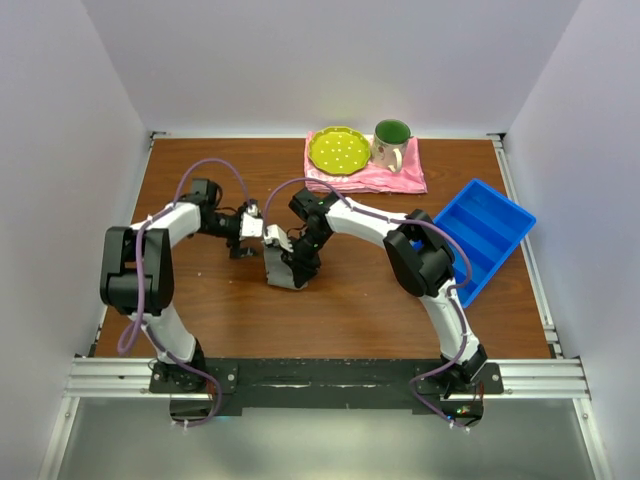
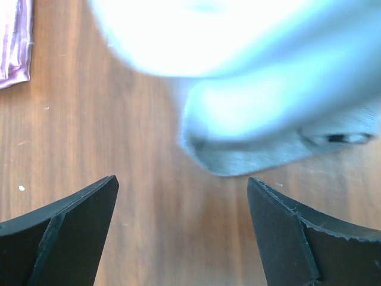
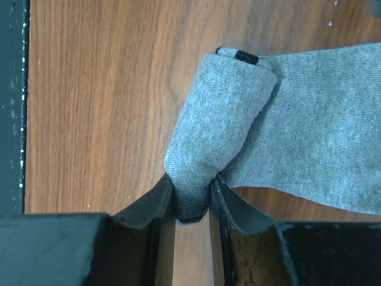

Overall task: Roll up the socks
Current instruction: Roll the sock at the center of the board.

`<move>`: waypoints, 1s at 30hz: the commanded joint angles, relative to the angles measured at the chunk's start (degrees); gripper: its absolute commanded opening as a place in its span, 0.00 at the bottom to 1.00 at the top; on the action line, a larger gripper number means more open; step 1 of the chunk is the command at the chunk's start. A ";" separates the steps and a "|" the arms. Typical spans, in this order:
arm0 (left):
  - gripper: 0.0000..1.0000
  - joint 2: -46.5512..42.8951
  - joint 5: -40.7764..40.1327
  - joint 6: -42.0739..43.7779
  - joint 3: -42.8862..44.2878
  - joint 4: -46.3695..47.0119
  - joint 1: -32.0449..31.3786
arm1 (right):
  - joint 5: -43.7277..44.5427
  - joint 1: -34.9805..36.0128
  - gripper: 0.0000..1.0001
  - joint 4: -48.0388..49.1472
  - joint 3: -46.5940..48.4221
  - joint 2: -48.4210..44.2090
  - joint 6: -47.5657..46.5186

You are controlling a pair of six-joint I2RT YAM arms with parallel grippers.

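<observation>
Top view's evenly lit, sharp, just soft shadows on the worktop [image 1: 250,310]. Left wrist cam's blown out white and blurry up close; right wrist's crisp.

Grey socks [image 3: 321,125], one end rolled up, rest flat on table [image 3: 89,107]

sock [image 3: 309,125]: was grey knitted cloth, matt.
table [image 3: 95,107]: was wood-grained, smooth, faintly shiny.
blue tray [image 1: 490,225]: was smooth plastic.
pink cloth [image 1: 395,182]: possibly satiny; view blurred.
</observation>
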 commanded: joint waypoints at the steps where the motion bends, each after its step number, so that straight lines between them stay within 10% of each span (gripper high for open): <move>1: 0.94 8.05 5.83 -4.86 11.02 -7.17 -0.20 | 4.31 1.08 0.00 -0.43 -3.37 0.61 1.18; 9: 0.91 24.15 5.92 5.35 31.25 -39.10 1.47 | 6.42 1.08 0.00 1.33 -5.48 -0.45 1.27; 16: 0.91 21.79 -1.11 -12.47 26.87 -22.70 -2.83 | 6.51 1.08 0.00 2.30 -5.75 -0.62 1.97; 30: 0.77 30.57 -6.12 -15.22 35.04 -31.37 -6.44 | 7.65 1.08 0.00 3.79 -6.89 -1.24 2.06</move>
